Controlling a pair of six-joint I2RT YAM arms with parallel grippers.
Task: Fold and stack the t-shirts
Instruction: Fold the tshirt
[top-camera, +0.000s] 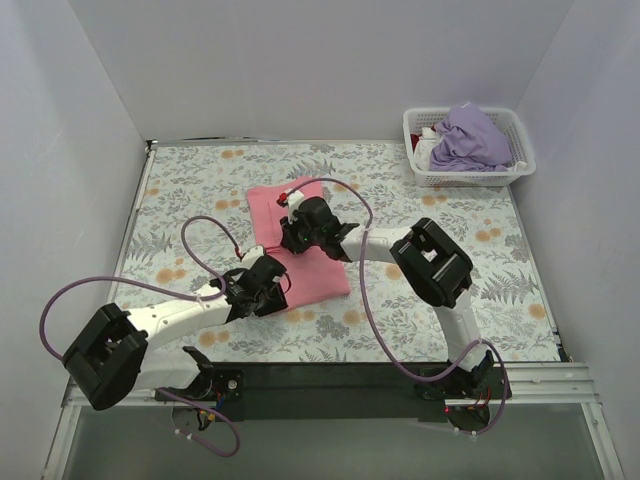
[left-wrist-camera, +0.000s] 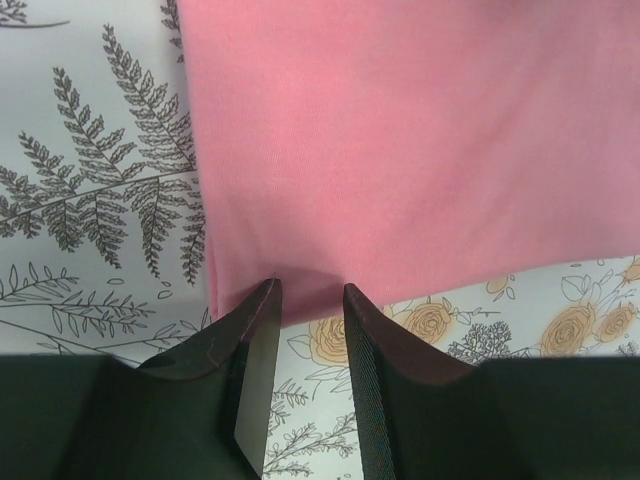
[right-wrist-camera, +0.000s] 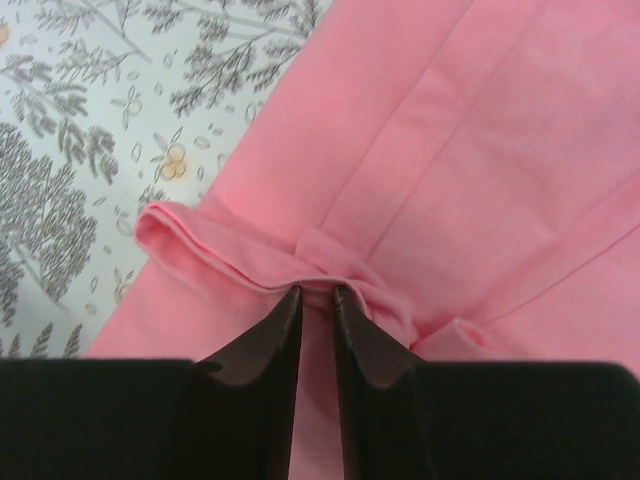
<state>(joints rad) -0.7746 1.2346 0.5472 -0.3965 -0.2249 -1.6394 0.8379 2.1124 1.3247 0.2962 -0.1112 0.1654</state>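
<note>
**Getting a Grip on the Pink Shirt**

Lying flat in the middle of the counter (top-camera: 180, 200), on the flowery cloth (top-camera: 480, 290): the pink shirt (top-camera: 318, 275). Spread out there to leave plenty of room for folding.

Letting go of a rolled-up fold in the middle of that shirt with the right jaws. Nearly together, with pink cloth bunched between the tips. Probably opening there to release that part.

Resting the left jaws at the near edge of the same shirt. A little apart, with the flowery cloth showing through the gap, so not squeezing anything yet by the look of things. Most likely placed at that edge to grab next and help carry the fold across evenly.

Heaped in the white basket (top-camera: 470, 180) at the far right corner: the purple shirt (top-camera: 472, 138), all crumpled. Kept out of the way for now, well apart from the pink one.

Worth minding: thin, floppy cloth, easy to lose from a small pinch.
</note>
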